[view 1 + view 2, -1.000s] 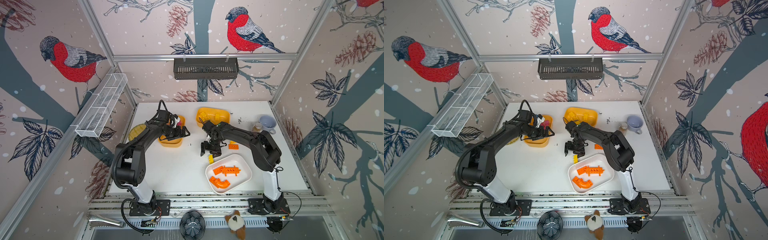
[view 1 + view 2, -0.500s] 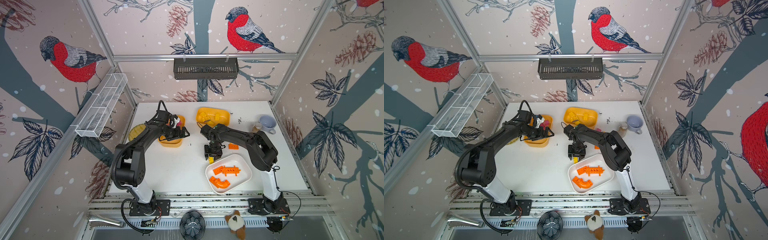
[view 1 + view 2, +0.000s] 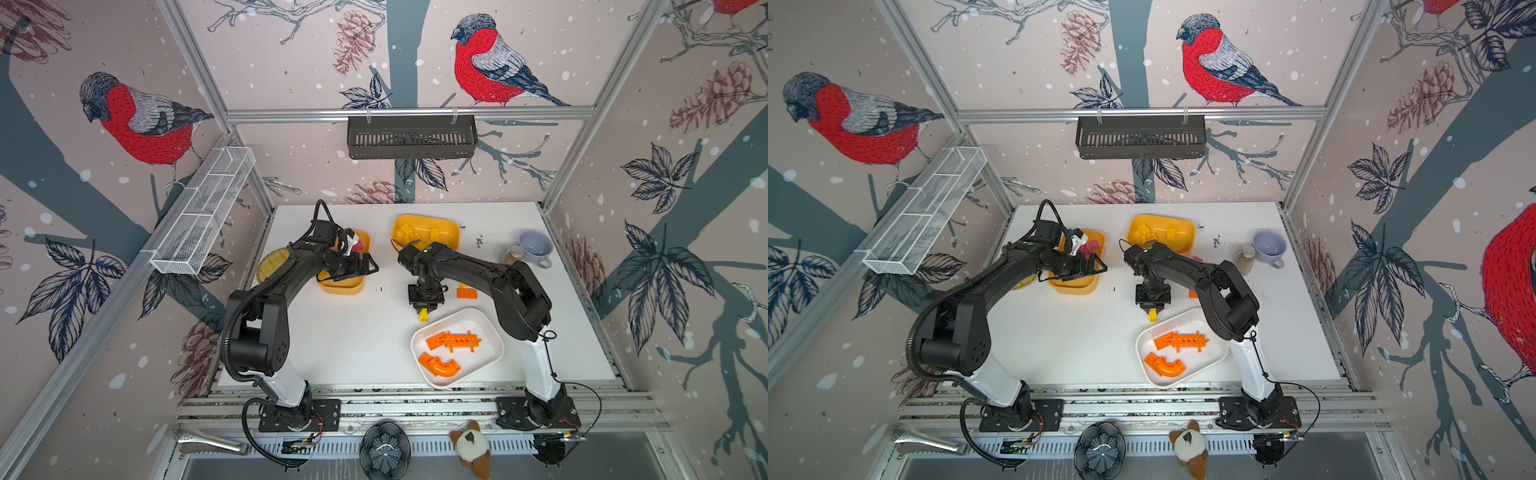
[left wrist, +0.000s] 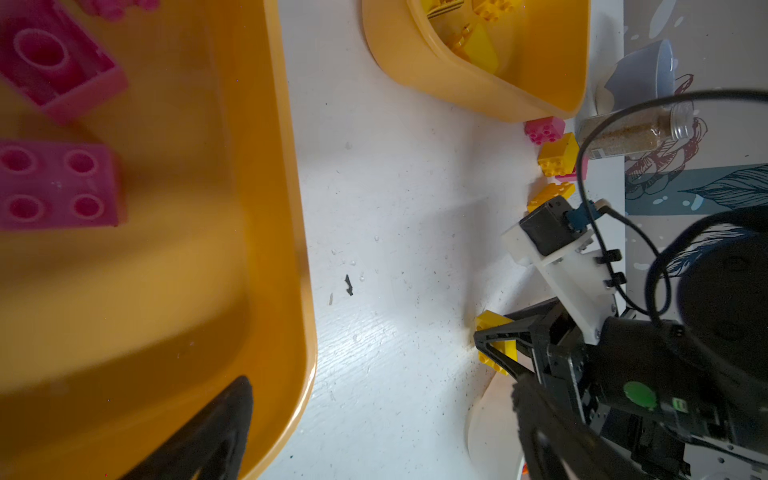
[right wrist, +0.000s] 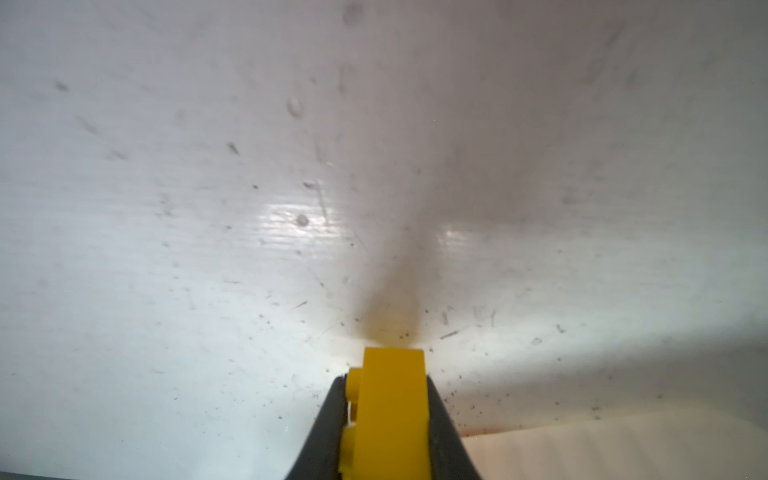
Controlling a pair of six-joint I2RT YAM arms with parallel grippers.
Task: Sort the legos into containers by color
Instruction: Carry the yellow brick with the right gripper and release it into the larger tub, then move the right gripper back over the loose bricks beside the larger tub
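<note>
Right hand: closed on a yellow brick, low at the counter, just beside the white tub
Left hand: open, over the pink-brick tub
Destination: yellow-brick tub, behind the right hand toward the back wall; right arm nearer

Bullfinch-and-pinecone wallpaper, aluminium frame, black wall basket, white wire shelf, white tabletop.
</note>
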